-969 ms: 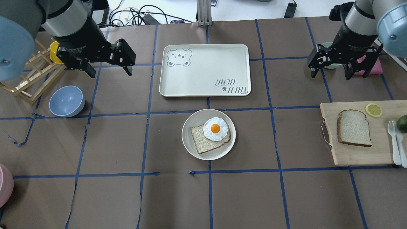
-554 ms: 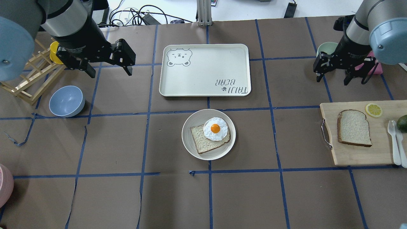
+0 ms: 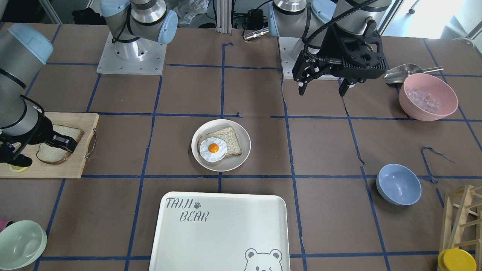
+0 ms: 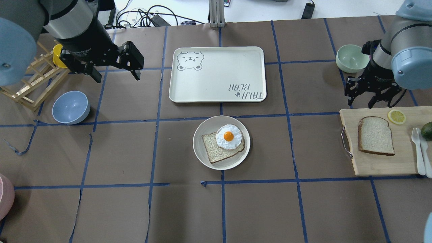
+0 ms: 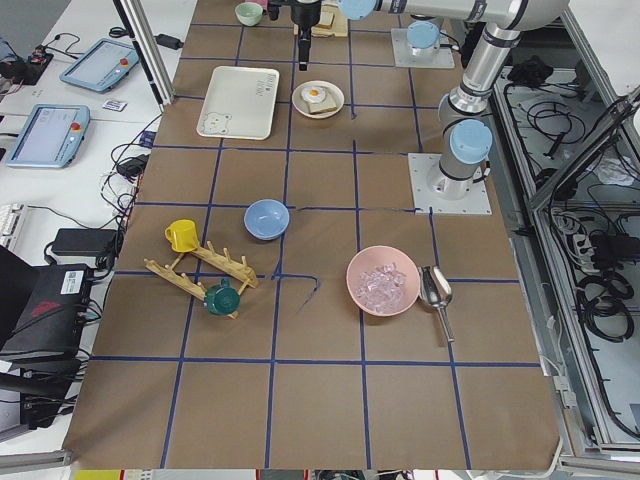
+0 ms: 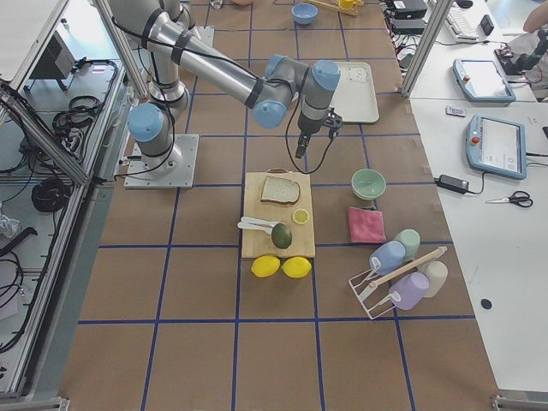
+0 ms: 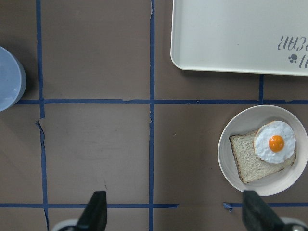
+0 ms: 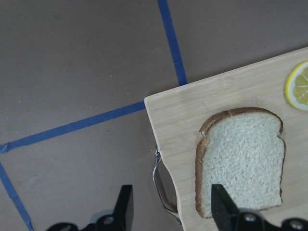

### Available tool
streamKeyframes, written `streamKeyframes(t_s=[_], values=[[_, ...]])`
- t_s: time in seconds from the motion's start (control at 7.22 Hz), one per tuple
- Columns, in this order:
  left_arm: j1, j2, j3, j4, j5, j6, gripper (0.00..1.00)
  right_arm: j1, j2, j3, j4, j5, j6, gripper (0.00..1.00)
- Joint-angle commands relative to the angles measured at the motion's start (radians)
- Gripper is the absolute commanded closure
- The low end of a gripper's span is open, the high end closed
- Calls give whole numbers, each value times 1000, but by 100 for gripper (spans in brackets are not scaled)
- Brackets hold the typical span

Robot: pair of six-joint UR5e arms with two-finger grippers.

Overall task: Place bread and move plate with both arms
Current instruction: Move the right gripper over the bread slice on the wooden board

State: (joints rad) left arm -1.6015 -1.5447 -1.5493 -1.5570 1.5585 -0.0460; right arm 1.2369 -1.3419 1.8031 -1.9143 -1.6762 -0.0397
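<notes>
Overhead: the bread [image 4: 375,135] lies on the cutting board [image 4: 378,165], right pincer [image 4: 360,103] partly open at its 11 o'clock; the plate [image 4: 233,161] sits central on the tabletop [image 4: 118,152], left pincer [image 4: 117,77] wide at its 10 o'clock. Right wrist: we see bread ungrasped; we judge both steps remain.

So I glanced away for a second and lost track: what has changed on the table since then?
The right gripper has moved from beside the green bowl toward the cutting board, lower and closer to the bread, jaws open and empty. Nothing was grasped or released. The left gripper, the bread and the plate stayed put.
</notes>
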Motion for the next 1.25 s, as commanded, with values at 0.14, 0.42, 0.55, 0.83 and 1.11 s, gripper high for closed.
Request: streamKeyframes(t_s=[0.14,0.42,0.55,0.83,1.11], values=[[0,0,0,0,0,0,0,-30,53,16,-54,-28,4,38],[0,2,0,0,0,0,0,-60,105,15,-72,-46,3,40],[0,0,0,0,0,0,0,-62,131,15,-99,-48,3,40],[0,0,0,0,0,0,0,-63,142,15,-110,-48,6,44],[0,0,0,0,0,0,0,-67,170,15,-135,-51,6,44]])
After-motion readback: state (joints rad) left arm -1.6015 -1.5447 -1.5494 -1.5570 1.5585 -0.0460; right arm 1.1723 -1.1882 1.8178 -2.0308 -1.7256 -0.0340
